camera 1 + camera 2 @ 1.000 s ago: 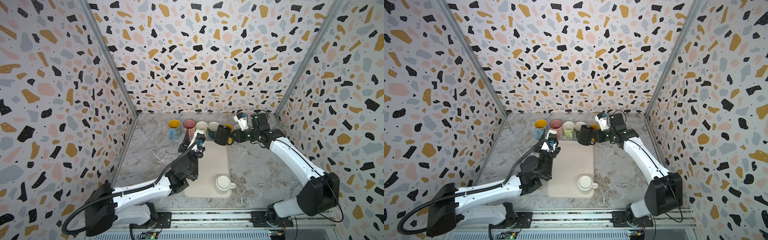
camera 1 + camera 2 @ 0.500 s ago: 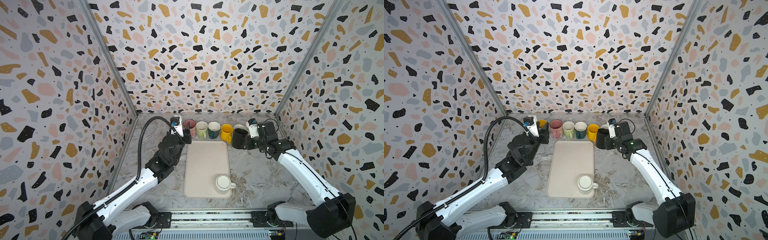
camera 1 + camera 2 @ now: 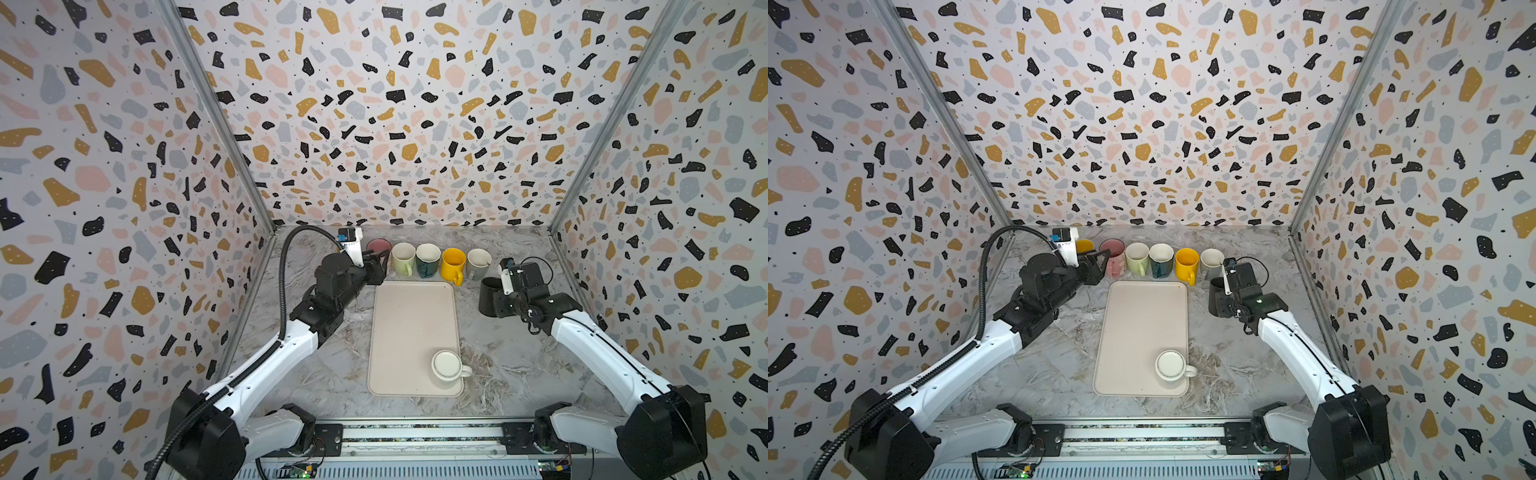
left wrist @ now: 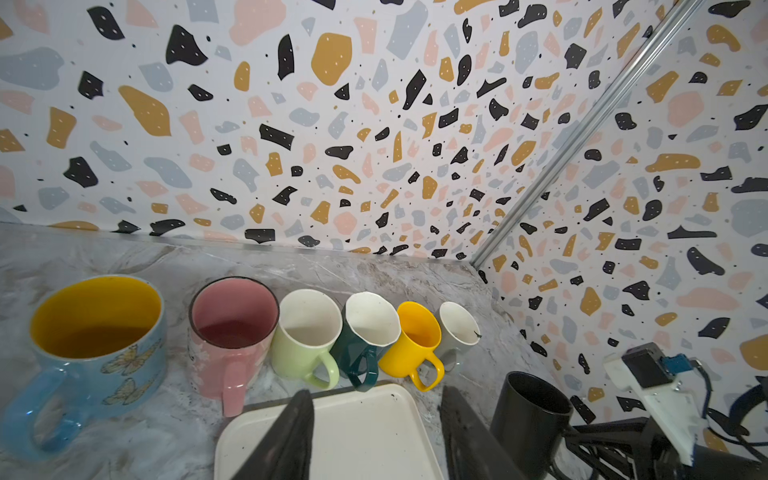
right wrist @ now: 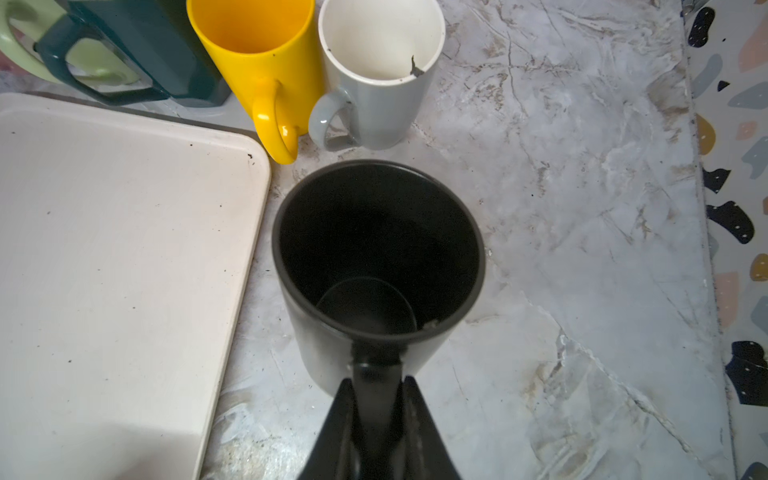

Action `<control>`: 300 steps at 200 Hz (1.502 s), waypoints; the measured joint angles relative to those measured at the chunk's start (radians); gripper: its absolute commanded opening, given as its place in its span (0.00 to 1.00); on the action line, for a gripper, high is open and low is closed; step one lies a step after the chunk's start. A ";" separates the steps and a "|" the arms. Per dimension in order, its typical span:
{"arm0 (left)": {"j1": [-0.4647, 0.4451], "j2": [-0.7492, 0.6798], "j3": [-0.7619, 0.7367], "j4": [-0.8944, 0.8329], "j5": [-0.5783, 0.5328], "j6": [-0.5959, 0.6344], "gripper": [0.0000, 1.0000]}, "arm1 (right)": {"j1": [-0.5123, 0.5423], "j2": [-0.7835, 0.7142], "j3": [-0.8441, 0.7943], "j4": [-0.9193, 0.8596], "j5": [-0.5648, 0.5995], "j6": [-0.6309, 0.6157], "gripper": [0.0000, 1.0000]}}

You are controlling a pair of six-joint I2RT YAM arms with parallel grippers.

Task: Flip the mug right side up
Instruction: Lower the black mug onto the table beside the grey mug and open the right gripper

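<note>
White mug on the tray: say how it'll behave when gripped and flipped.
The white mug looks like glazed ceramic: probably rigid, weighty and slick to grip. Mouth-down on the flat tray, it seems unlikely to tip. Its handle juts sideways, likely the surest hold.

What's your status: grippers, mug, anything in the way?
Right gripper shut on black mug handle, mug upright beside tray. Left gripper open, empty. White mug upside down on tray. Grey mug close behind, not touching.
</note>
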 measured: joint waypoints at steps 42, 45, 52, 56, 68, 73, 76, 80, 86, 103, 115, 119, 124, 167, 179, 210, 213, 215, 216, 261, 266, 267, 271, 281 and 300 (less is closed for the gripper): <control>0.006 0.005 0.000 0.011 0.064 -0.033 0.51 | 0.000 -0.008 -0.074 0.094 0.013 0.016 0.00; 0.006 0.005 0.000 0.013 0.068 -0.035 0.51 | 0.000 -0.009 -0.079 0.101 0.013 0.018 0.00; 0.006 0.005 0.000 0.016 0.074 -0.037 0.51 | 0.000 -0.010 -0.087 0.116 0.012 0.021 0.00; 0.006 0.005 0.000 0.016 0.074 -0.039 0.51 | 0.000 -0.011 -0.091 0.126 0.012 0.022 0.00; 0.007 0.005 0.000 0.019 0.079 -0.044 0.51 | 0.000 -0.011 -0.098 0.152 0.012 0.025 0.00; 0.007 0.005 0.000 0.019 0.079 -0.047 0.51 | 0.000 -0.011 -0.100 0.161 0.012 0.026 0.00; 0.008 0.005 0.000 0.019 0.079 -0.047 0.51 | 0.000 -0.011 -0.101 0.167 0.011 0.026 0.00; 0.009 0.005 0.000 0.019 0.080 -0.048 0.51 | 0.000 -0.011 -0.103 0.175 0.011 0.026 0.00; 0.010 0.005 0.000 0.020 0.081 -0.050 0.51 | 0.000 -0.011 -0.103 0.184 0.011 0.027 0.00; 0.011 0.005 0.000 0.020 0.082 -0.051 0.51 | 0.000 -0.009 -0.108 0.215 0.011 0.029 0.00; 0.011 0.005 0.000 0.020 0.082 -0.052 0.52 | 0.000 -0.008 -0.120 0.242 0.011 0.029 0.00; 0.012 0.005 0.000 0.020 0.083 -0.052 0.52 | 0.000 -0.008 -0.126 0.251 0.010 0.032 0.00; 0.012 0.005 0.000 0.020 0.084 -0.052 0.52 | 0.000 -0.008 -0.134 0.261 0.010 0.032 0.00; 0.016 0.005 0.000 0.020 0.087 -0.054 0.52 | 0.000 -0.009 -0.204 0.311 0.007 0.043 0.00; 0.017 0.005 0.000 0.019 0.087 -0.055 0.52 | 0.000 -0.009 -0.214 0.322 0.007 0.045 0.00; 0.017 0.005 0.000 0.020 0.090 -0.055 0.52 | 0.004 -0.008 -0.224 0.358 0.007 0.047 0.00; 0.017 0.005 0.000 0.019 0.091 -0.055 0.52 | 0.005 -0.008 -0.225 0.362 0.007 0.048 0.00; 0.017 0.005 0.000 0.020 0.091 -0.055 0.52 | 0.006 -0.008 -0.225 0.365 0.008 0.048 0.00; 0.017 0.005 0.000 0.020 0.091 -0.055 0.52 | 0.007 -0.008 -0.226 0.368 0.008 0.048 0.00; 0.017 0.005 0.000 0.019 0.092 -0.055 0.52 | 0.038 0.019 -0.245 0.416 0.017 0.051 0.00; 0.017 0.005 0.000 0.019 0.092 -0.055 0.52 | 0.042 0.024 -0.246 0.420 0.018 0.051 0.00; 0.017 0.005 0.000 0.019 0.092 -0.055 0.52 | 0.042 0.025 -0.247 0.420 0.019 0.051 0.00; 0.017 0.005 0.000 0.019 0.092 -0.055 0.52 | 0.045 0.029 -0.248 0.422 0.021 0.051 0.00; 0.017 0.005 0.000 0.019 0.092 -0.055 0.52 | 0.053 0.037 -0.251 0.426 0.027 0.051 0.00; 0.017 0.005 0.000 0.019 0.092 -0.055 0.52 | 0.064 0.044 -0.253 0.439 0.042 0.051 0.00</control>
